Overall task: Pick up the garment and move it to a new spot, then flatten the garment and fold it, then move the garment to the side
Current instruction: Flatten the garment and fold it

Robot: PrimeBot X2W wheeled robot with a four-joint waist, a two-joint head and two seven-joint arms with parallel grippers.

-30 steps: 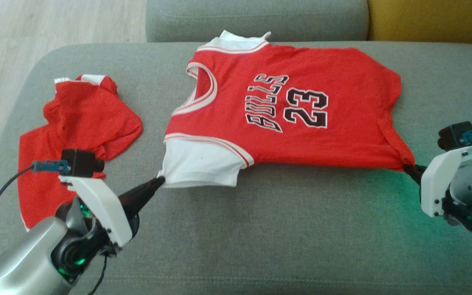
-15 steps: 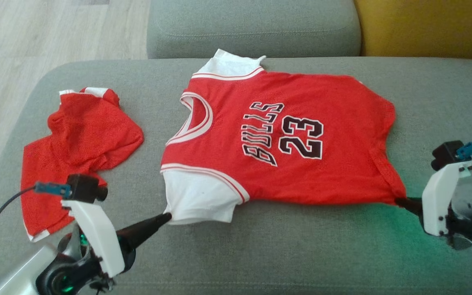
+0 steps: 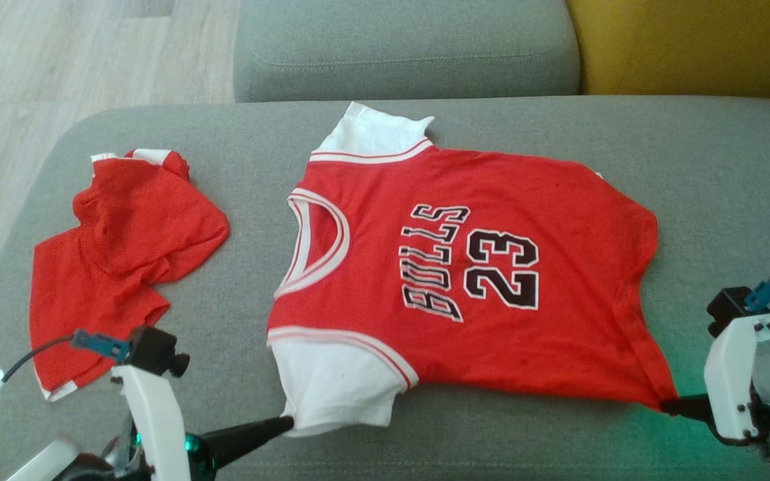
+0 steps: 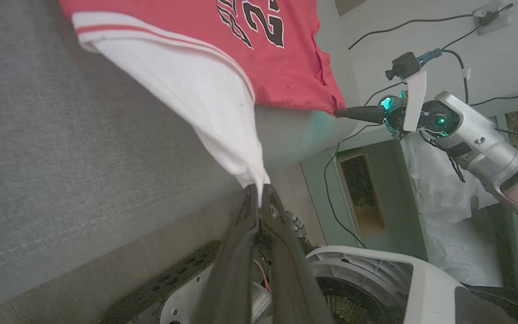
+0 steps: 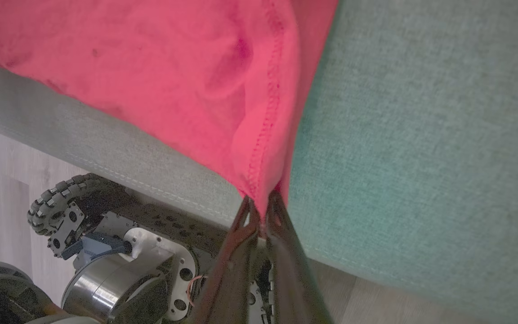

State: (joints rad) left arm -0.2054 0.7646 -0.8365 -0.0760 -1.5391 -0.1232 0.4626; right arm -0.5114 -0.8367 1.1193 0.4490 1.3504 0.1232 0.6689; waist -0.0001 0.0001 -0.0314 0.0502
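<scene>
1. Done, by the look of it: jersey (image 3: 465, 267) picked up and laid at a spot mid-sofa (image 3: 525, 447), lettering up, neck toward the left, hem toward the right.
2. Under way, as judged: flattening. Left gripper (image 3: 288, 422) pinched tight on the tip of the near white sleeve (image 3: 338, 387). Right gripper (image 3: 667, 404) pinched tight on the near hem corner. Near edge drawn taut between the two, close to the sofa's front edge.
3. Mostly flat already. Some ripples along the hem side, and both held corners pulled up into small peaks, plain in the wrist views.
4. Left to do: let go and smooth down, fold, then shift aside. No fold made yet.
5. Second red garment (image 3: 124, 260) crumpled at the sofa's left end, apart from the jersey and away from both grippers. Hard to say whether part of this task.
6. Hidden or unclear:
   - Jersey's underside and back layer, so no telling whether smooth beneath.
   - Right gripper's fingers largely behind the white camera mount in the head view; grip clear in the right wrist view.
   - Left arm cut off at the head view's bottom edge.
   - How much cloth caught between the fingers: too small to tell.
   - Whether the taut near edge rests on the sofa or hangs just above it: cannot tell.
</scene>
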